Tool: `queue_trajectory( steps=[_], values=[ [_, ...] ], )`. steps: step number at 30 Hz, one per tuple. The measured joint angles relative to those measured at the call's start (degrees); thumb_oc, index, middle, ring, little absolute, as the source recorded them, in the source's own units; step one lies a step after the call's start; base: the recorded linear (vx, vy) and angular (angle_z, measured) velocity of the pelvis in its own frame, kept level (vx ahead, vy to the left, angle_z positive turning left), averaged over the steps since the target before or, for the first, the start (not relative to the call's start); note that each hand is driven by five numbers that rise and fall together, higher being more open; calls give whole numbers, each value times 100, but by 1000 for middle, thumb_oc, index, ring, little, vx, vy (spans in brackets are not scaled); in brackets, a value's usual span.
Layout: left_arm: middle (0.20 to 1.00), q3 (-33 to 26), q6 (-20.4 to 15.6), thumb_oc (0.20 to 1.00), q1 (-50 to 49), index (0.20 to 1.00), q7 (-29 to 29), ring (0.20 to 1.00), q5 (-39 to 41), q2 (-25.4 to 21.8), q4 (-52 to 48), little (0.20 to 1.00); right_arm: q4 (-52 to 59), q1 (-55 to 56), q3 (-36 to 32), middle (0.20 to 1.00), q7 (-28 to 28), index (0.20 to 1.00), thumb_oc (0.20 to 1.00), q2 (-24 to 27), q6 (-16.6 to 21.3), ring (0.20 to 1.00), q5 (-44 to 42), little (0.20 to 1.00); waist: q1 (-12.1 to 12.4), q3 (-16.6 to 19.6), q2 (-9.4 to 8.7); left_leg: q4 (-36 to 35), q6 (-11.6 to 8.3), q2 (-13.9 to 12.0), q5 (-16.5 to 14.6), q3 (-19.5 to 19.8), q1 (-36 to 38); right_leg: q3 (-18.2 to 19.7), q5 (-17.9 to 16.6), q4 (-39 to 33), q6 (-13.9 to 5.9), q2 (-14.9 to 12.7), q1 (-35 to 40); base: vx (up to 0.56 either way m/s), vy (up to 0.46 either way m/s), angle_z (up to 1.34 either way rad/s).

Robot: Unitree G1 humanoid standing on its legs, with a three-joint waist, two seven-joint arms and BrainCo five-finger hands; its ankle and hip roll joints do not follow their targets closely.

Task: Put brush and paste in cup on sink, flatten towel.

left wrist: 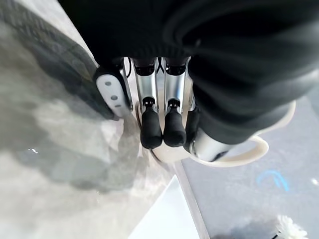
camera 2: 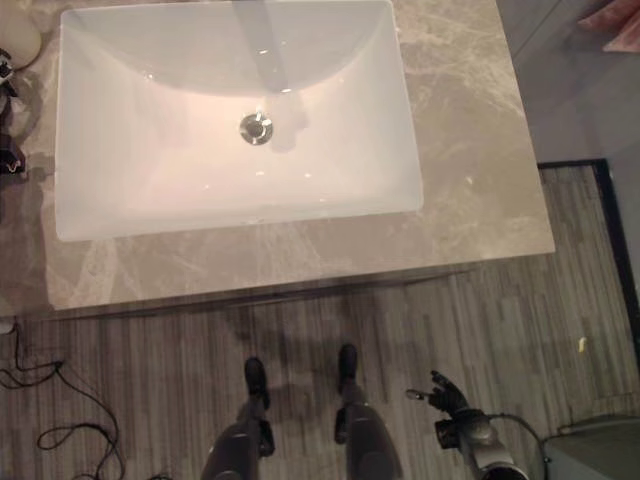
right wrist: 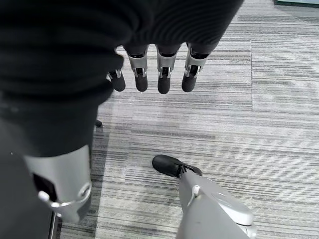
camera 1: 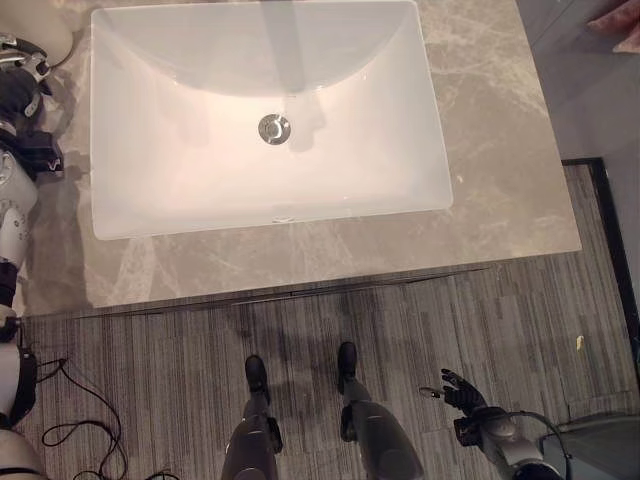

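Note:
A white cup (camera 1: 38, 28) stands on the marble counter (camera 1: 500, 150) at its far left corner, beside the white sink basin (camera 1: 200, 170). My left hand (camera 1: 22, 70) is at that cup. In the left wrist view its fingers (left wrist: 152, 132) are curled, and their dark tips rest by the cup's base. I see nothing between them. My right hand (camera 1: 463, 388) hangs low to the right over the striped floor, well below the counter's front edge. Its fingers (right wrist: 164, 79) are straight and hold nothing.
The basin takes up most of the counter, with a metal drain (camera 1: 273, 128) in its middle. Bare marble lies to the basin's right and along its front. Something pink (camera 1: 620, 22) is by the grey wall at the far right. A grey wall with a dark baseboard (camera 1: 605, 230) borders the striped floor.

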State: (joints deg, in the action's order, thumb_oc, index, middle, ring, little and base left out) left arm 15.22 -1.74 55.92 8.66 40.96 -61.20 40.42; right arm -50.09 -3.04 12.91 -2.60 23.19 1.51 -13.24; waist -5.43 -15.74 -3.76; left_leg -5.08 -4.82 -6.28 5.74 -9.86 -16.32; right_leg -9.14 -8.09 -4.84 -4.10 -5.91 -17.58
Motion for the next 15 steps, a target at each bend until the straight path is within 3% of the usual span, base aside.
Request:
queue_trajectory(
  steps=[6,10,11,15],
  values=[
    [200,153,104,200,202,200,139,200,-135,362,427,200,-111,4,12,1000,1,1000,1000,6,-2,1000,-6,1000,2,155,106,-1,2,-2,13,33,24,-30,-4,0,2,3,45,0,-4,2],
    [200,0,115,200,-538,200,167,200,-145,305,-523,200,-96,8,2,1000,2,1000,1000,5,2,1000,-7,1000,9,274,102,0,5,0,18,46,34,-44,-5,1,3,0,65,-1,2,1],
    [200,-187,44,200,-1136,200,149,200,-157,297,-1094,200,-131,45,-19,1000,4,1000,1000,12,-4,1000,-7,1000,55,335,119,-1,4,0,21,52,40,-47,-4,0,4,-1,79,0,0,0],
    [200,-717,72,200,-1911,200,115,200,-158,240,-1424,200,-221,60,-60,1000,3,1000,1000,14,-3,1000,-5,1000,102,346,130,-2,4,-2,26,70,128,-58,-4,0,5,2,172,-2,2,1]
  ],
)
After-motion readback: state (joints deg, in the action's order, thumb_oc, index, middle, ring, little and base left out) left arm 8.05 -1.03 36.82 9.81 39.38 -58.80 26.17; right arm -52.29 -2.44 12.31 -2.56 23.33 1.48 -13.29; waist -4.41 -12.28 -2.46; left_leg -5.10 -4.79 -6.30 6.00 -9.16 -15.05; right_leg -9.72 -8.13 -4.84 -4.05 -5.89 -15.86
